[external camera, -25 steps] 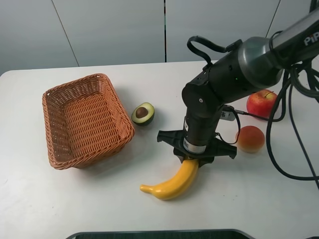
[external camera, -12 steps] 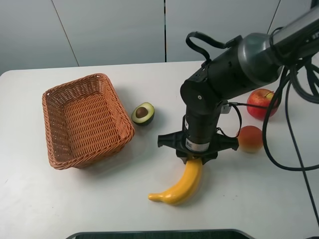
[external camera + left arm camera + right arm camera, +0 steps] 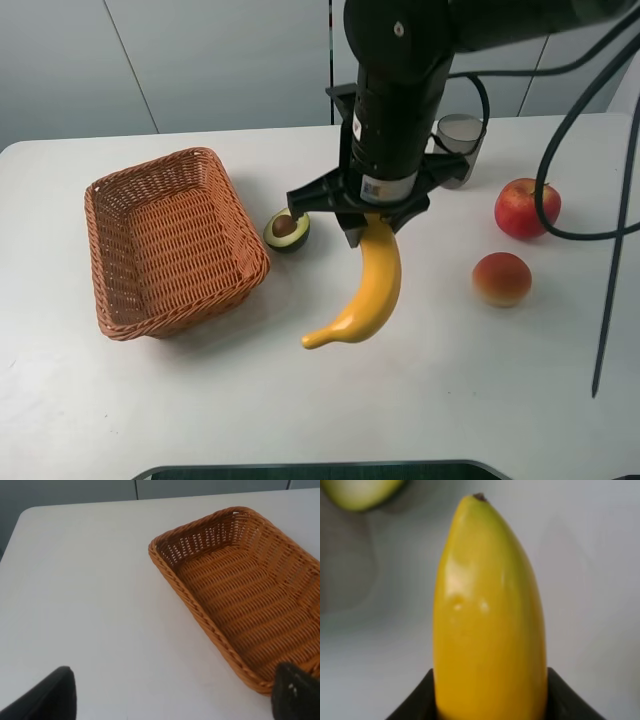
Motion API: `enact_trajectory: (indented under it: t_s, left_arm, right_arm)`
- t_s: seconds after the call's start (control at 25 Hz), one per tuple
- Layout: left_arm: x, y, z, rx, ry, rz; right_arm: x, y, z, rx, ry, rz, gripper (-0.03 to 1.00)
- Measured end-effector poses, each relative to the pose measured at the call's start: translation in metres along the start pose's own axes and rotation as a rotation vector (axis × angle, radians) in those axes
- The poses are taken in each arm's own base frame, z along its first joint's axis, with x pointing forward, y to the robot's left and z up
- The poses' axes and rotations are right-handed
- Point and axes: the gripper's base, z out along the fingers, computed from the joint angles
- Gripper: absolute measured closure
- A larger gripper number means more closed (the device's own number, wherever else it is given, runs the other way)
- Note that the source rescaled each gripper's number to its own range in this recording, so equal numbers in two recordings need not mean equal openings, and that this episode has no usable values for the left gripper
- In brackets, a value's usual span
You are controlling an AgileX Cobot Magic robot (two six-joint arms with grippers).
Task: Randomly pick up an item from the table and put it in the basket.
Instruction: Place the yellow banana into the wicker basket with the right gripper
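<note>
My right gripper (image 3: 372,222) is shut on one end of the yellow banana (image 3: 364,289) and holds it hanging in the air above the white table (image 3: 300,400), right of the wicker basket (image 3: 165,240). In the right wrist view the banana (image 3: 487,615) fills the frame between the two fingers. The left wrist view shows the basket (image 3: 250,605), with nothing in it, beyond my left gripper's dark fingertips (image 3: 50,695), which stand wide apart and hold nothing. The left arm does not show in the exterior high view.
A halved avocado (image 3: 287,228) lies between the basket and the right arm. A red apple (image 3: 527,207) and a peach-coloured fruit (image 3: 501,279) lie to the right. A grey translucent cup (image 3: 459,140) stands behind the arm.
My right gripper has lifted the banana off the table and carried it up and back, slightly toward the basket. The banana now hangs free. The cup has come into view.
</note>
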Motion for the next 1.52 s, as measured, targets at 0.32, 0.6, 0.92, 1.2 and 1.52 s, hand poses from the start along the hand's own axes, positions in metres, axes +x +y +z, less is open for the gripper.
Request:
enact_trajectory:
  t_s: [0.32,0.6,0.92,1.2,1.52]
  left_arm:
    - [0.000,0.000,0.000,0.000,0.000,0.000]
    - [0.000,0.000,0.000,0.000,0.000,0.000]
    - [0.000,0.000,0.000,0.000,0.000,0.000]
    - [0.000,0.000,0.000,0.000,0.000,0.000]
    - [0.000,0.000,0.000,0.000,0.000,0.000]
  right_arm:
    - [-0.042,0.015,-0.045,-0.045,-0.163,-0.132,0.97]
    - [-0.068,0.049,-0.033,-0.068,-0.307,-0.346,0.97]
    - [-0.082,0.088,-0.021,-0.128,-0.513,-0.586,0.97]
    - [-0.089,0.100,-0.011,-0.155,-0.612,-0.634,0.97]
    - [-0.091,0.104,0.008,-0.138,-0.589,-0.655,0.97]
